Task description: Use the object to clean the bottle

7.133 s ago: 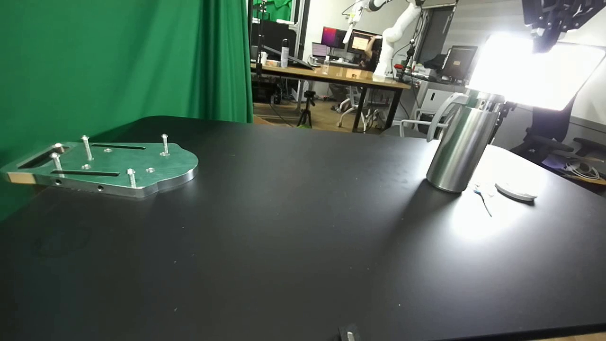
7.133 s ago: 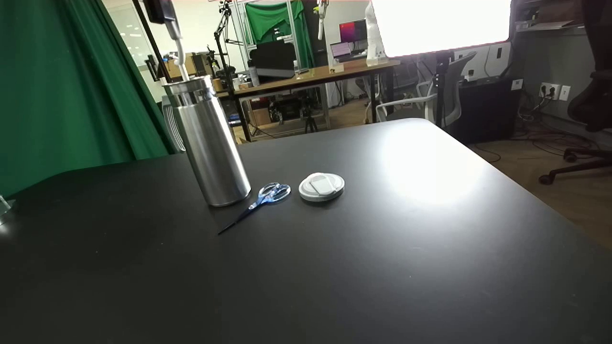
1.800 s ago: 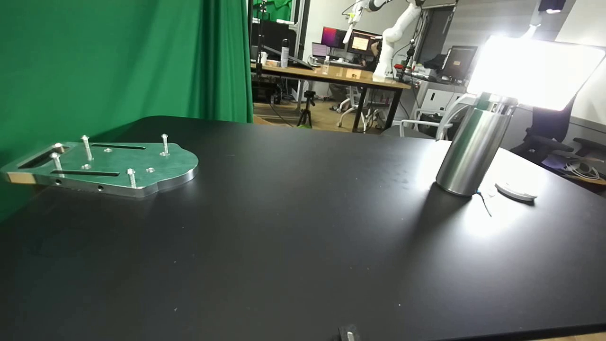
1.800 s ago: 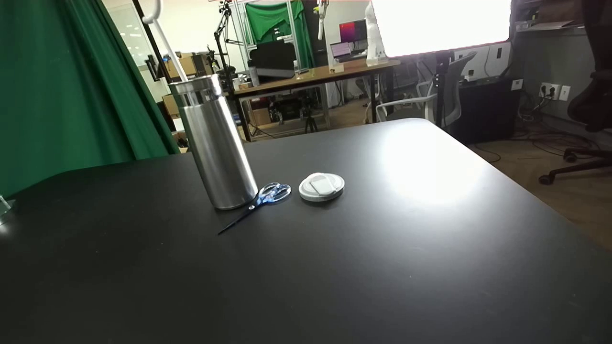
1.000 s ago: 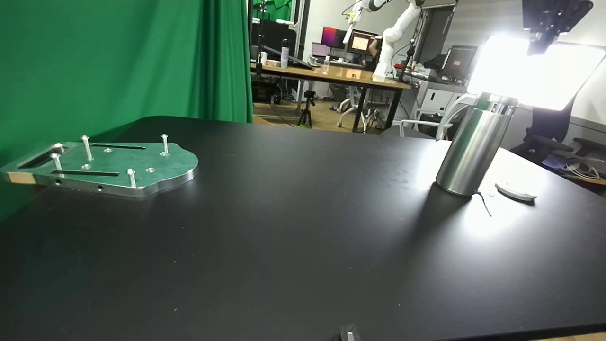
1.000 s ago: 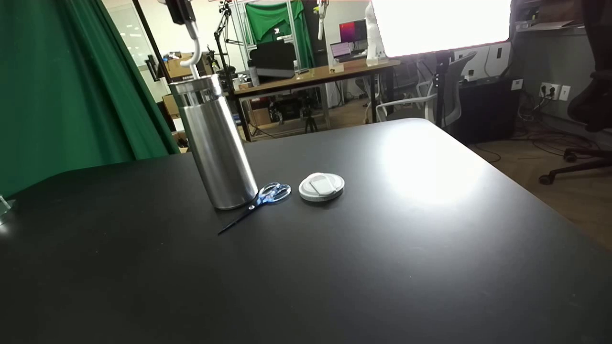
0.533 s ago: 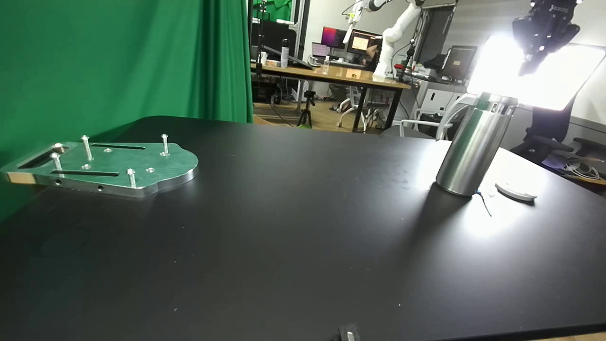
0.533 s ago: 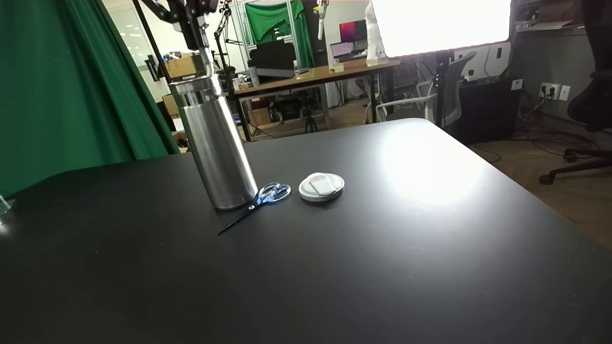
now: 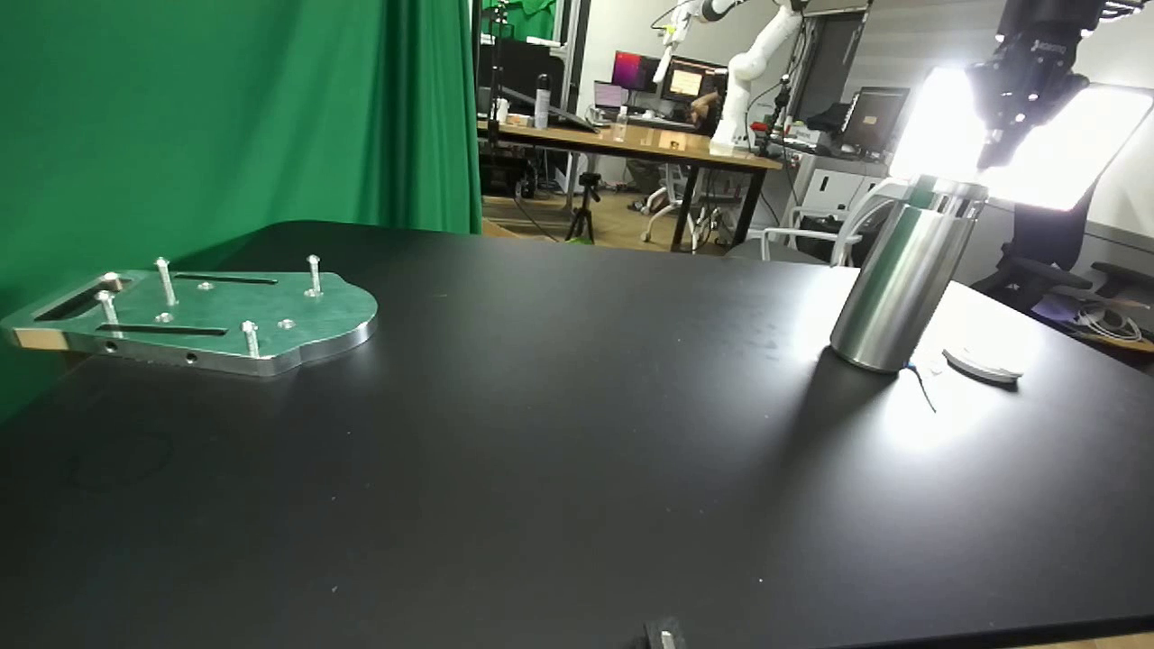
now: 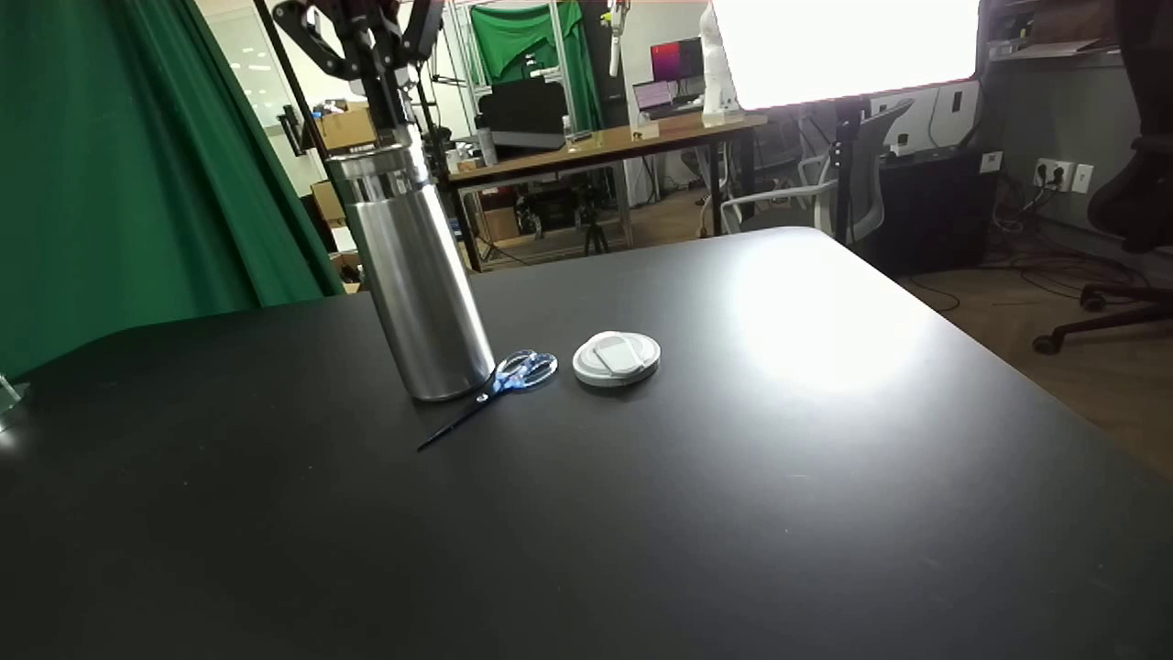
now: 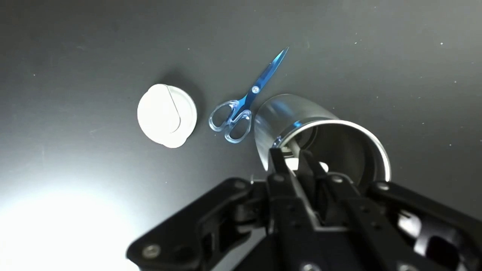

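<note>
The bottle (image 9: 902,279), a tall brushed-silver cylinder, stands open on the black table, also in an exterior view (image 10: 412,284) and the wrist view (image 11: 288,106). A white brush-like tool (image 11: 292,163) sits between my fingers, its thin stem running down inside the bottle. Its lower end is mostly hidden there. My gripper (image 11: 290,157) is shut on this white tool. In both exterior views the gripper (image 9: 990,164) is just above the bottle's mouth, with fingertips at about rim height (image 10: 400,130).
Blue scissors (image 10: 499,383) lie against or very close to the bottle's base, also in the wrist view (image 11: 248,98). A white lid (image 10: 616,359) lies beside them. A green plate with pegs (image 9: 243,311) lies at the table's far side. A bright light panel (image 9: 1019,135) stands behind.
My gripper has come down with the white tool, which has sunk deeper into the bottle. Since the oldest frames the bottle has shifted slightly toward the scissors. Scissors and lid have not moved.
</note>
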`<state>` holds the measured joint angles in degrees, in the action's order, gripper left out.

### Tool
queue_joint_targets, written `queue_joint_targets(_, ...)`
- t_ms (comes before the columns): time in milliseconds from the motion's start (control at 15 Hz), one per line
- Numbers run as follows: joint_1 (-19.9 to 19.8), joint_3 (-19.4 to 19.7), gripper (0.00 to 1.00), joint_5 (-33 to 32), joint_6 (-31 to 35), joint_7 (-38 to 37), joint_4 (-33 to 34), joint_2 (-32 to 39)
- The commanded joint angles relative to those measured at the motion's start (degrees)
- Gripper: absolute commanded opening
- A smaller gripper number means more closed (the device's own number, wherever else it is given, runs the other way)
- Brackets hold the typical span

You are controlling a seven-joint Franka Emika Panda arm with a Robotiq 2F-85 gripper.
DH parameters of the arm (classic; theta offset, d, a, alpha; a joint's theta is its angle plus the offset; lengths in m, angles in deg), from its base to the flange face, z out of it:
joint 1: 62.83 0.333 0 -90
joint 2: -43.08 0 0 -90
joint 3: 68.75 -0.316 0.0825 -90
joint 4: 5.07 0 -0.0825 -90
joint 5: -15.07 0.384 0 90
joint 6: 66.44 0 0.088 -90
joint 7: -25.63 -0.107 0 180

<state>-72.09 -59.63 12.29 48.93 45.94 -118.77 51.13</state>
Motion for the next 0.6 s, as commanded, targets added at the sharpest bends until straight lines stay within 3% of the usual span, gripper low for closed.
queue_joint_targets(0, -0.3, -0.4, 0.40, -1.3, 0.1, -0.7, 0.2, -0.1)
queue_joint_targets(533, 0.4, -0.7, 0.93, -3.2, -2.9, -3.3, -2.6, -6.9)
